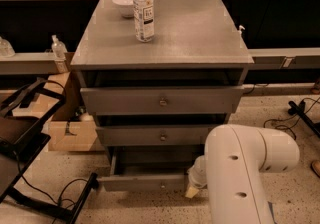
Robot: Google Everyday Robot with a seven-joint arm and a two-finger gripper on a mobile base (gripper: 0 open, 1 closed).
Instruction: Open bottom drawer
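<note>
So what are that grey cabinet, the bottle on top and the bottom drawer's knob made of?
The cabinet looks matte grey, painted wood or metal; its faint sheen leaves that open. The bottle seems clear plastic: see-through, white cap, label. The knob on the bottom drawer looks like brass-toned metal, faintly glinting. The pincer, by that drawer's right end, looks pale plastic.

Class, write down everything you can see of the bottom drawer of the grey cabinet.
The bottom drawer is the lowest of three in the grey cabinet. It has a flat grey front, seemingly painted, with a small round brass-coloured knob at its centre. It stands pulled out and level, its dark inside showing behind the front. The gripper sits at the front's right end; whether it touches the drawer cannot be told.
</note>
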